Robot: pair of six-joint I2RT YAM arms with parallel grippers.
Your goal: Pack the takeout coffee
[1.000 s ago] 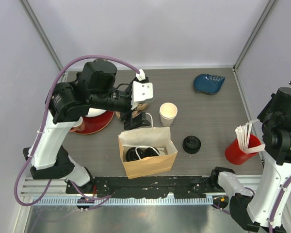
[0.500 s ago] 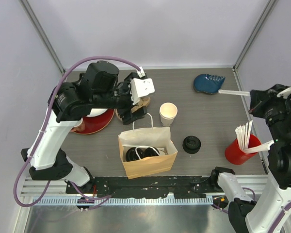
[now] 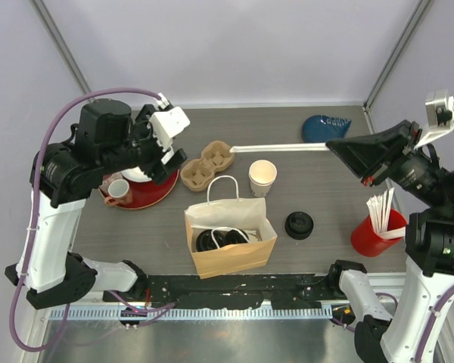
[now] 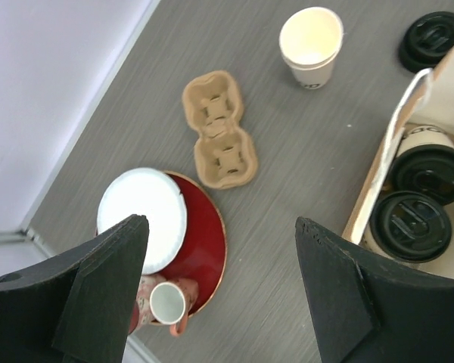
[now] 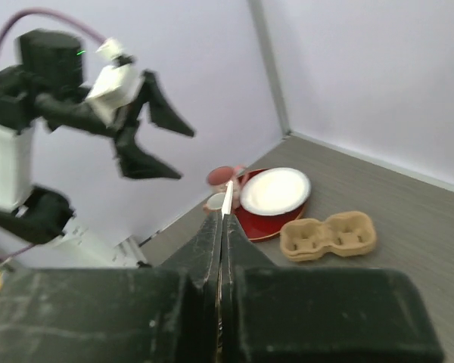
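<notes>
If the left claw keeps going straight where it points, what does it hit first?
Probably the cardboard cup carrier, or the red plate beside it; the left gripper hangs high above the table, so I can't be sure.

Two takeout coffee cups [image 3: 209, 241] standing in the brown paper bag [image 3: 227, 265].
White paper, black sip lids on, upright, side by side: upper cup [image 4: 427, 168] at 1 o'clock of lower cup [image 4: 410, 225].

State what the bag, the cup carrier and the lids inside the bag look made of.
Bag: brown kraft paper, matte, creased folds.
Cup carrier: moulded pulp, seemingly; tan, rough, dull.
Lids: probably plastic; black, slight sheen, moulded ridges.
</notes>
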